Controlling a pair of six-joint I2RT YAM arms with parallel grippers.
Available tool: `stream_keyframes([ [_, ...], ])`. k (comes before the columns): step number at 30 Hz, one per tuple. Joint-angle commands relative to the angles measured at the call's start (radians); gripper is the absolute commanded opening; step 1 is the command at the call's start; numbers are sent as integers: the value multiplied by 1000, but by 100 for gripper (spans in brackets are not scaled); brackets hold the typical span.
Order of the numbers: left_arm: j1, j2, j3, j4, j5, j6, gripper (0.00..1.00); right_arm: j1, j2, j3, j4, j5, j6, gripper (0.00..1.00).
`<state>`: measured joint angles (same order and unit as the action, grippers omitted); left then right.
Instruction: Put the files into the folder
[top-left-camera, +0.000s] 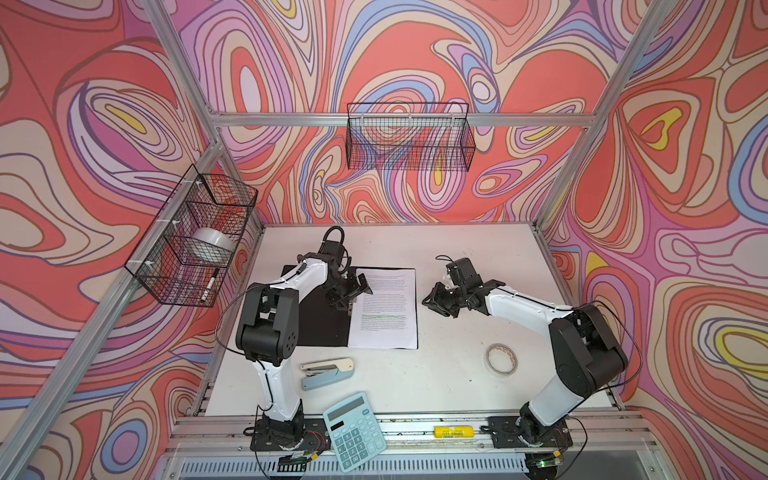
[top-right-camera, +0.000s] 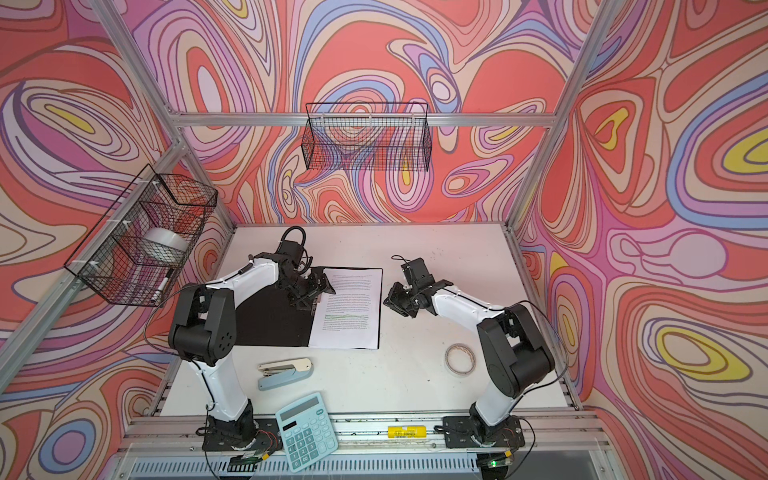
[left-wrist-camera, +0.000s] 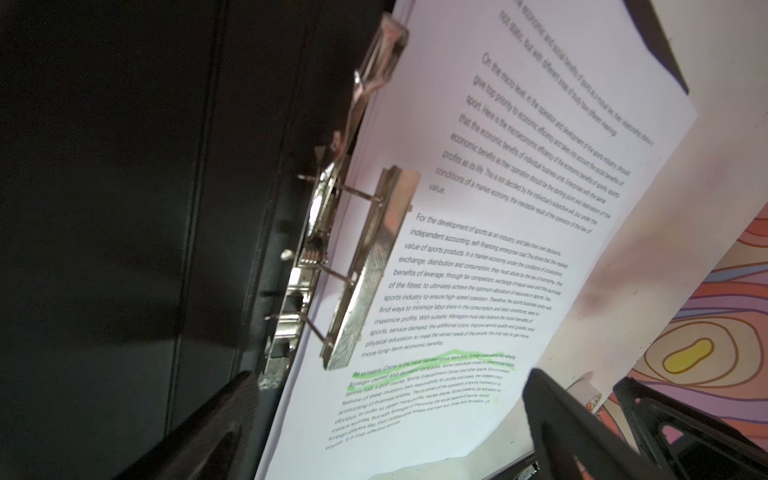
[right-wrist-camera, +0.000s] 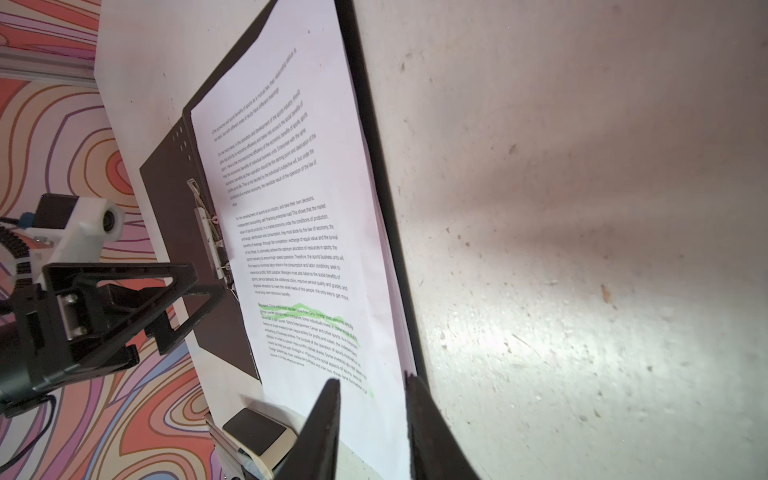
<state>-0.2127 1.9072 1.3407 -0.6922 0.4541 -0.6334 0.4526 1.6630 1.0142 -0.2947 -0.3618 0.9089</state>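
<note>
Centre frame: your left claw (top-left-camera: 352, 294), wide open and empty, hangs over the clip (left-wrist-camera: 361, 270) of the folder (top-left-camera: 320, 328) at the left long edge of the files (top-left-camera: 388, 309); your right claw (top-left-camera: 433, 301), narrowed and empty, stands farther right.

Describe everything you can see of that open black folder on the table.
The folder lies open and flat on the white table, its matt black inside facing up. A shiny metal clip runs along the spine, its bar over the inner margin of the printed paper stacked on the right half. The left half is bare. The open left end effector hangs above the clip.
</note>
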Motion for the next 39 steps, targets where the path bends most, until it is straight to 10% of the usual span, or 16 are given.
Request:
stream_keyframes([
  [1,-10,26,24,-37,-43,-14,100,-7,4,9,17,-9,-15,28],
  [39,-120,325,420,-143,66,6,100,-73,-38,29,-97,57,-83,29],
])
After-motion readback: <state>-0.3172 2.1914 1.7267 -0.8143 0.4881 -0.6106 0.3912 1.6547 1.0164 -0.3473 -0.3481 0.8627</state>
